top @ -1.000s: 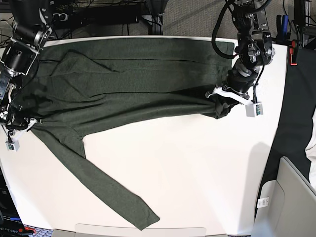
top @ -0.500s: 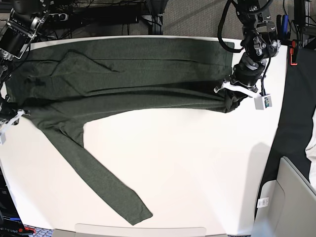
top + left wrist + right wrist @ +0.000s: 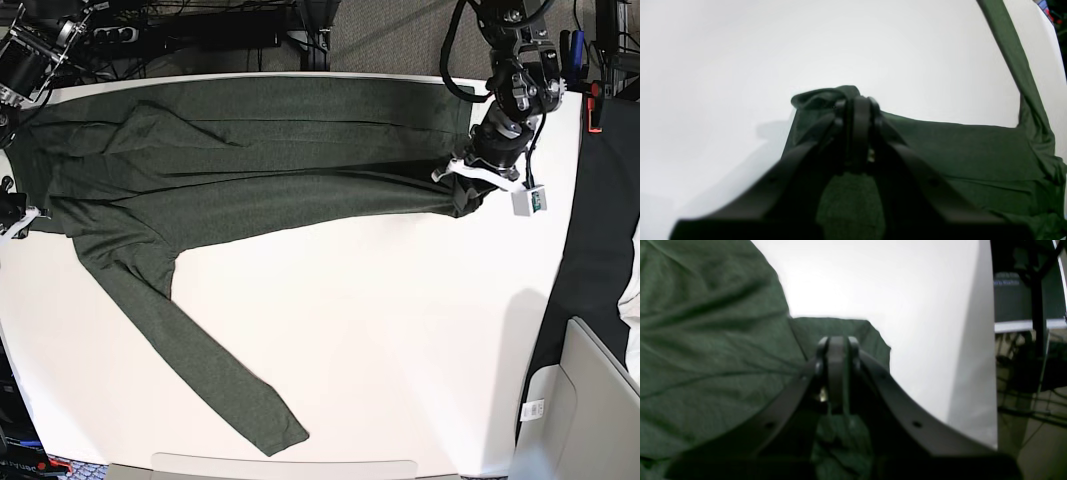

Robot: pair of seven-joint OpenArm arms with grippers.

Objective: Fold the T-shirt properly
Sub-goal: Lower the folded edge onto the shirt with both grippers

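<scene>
The dark olive-green T-shirt (image 3: 250, 160) lies spread along the far half of the white table (image 3: 400, 340), pulled taut between both grippers. One long sleeve (image 3: 200, 370) runs diagonally toward the front edge. My left gripper (image 3: 468, 195) is shut on the shirt's bunched right end, seen close in the left wrist view (image 3: 857, 100), with the shirt body (image 3: 957, 143) beyond it. My right gripper (image 3: 20, 215) is shut on the shirt's left end at the table's left edge. In the right wrist view (image 3: 836, 343) a fold of the shirt (image 3: 706, 340) sits between the closed jaws.
A grey bin (image 3: 590, 400) stands off the table's front right corner. Dark cloth (image 3: 600, 230) hangs beside the right edge. Cables and stands (image 3: 200, 30) crowd the floor behind the table. A pale tray rim (image 3: 280, 468) shows at the front edge.
Both grippers have moved apart and toward the far side, still holding the shirt. The shirt is stretched flatter, and the sleeve end has slid left along the table.
</scene>
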